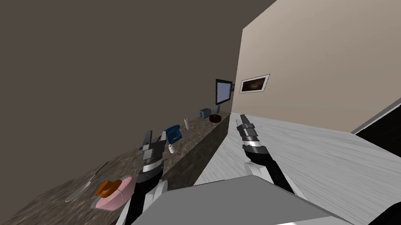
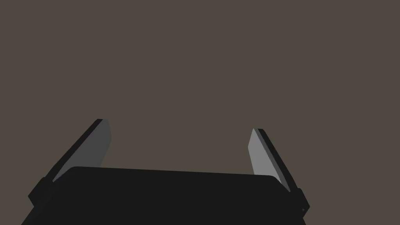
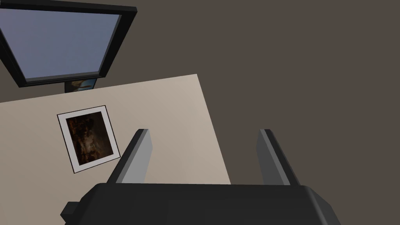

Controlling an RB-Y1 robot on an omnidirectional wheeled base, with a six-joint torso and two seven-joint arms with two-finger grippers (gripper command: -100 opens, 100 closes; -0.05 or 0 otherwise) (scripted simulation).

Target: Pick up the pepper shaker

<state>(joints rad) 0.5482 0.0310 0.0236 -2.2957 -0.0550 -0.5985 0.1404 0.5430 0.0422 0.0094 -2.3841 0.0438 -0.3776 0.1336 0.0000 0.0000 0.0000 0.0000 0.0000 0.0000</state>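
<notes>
Pink plate (image 1: 128, 184): it is one of the closest things to you on the dark stone counter (image 1: 46, 215). It lies by the counter's front edge, with an orange thing (image 1: 108, 186) on top.
Long thin tool (image 1: 86, 184): it lies flat just past the plate, more toward the counter's back edge. You cannot tell if it is a knife or a spoon.
Left gripper (image 1: 152, 138): your left hand hangs over the counter's front edge, a little beyond the plate. Its two fingers stand wide apart and hold nothing. Its own camera looks at a flat brown-grey wall (image 2: 195, 58).
Pepper shaker (image 1: 171, 148): this looks like the small white thing on the counter near the front edge, just beside your left gripper on its far side. You cannot tell if they touch.
Right gripper (image 1: 241, 119): your right hand is up over the light grey floor (image 1: 333, 161), out past the counter's front edge. Its fingers are spread wide too, with nothing between them.
Blue telephone (image 1: 173, 133): it sits just behind the shaker, toward the back edge.
White cylinder (image 1: 186, 124): it stands farther along the counter, apart from the telephone.
Grey box (image 1: 204, 113) and dark bowl (image 1: 215, 118): both are near the counter's far end, and the bowl is closer to the front edge.
Screen (image 1: 223, 91): it stands at the far end of the counter.
</notes>
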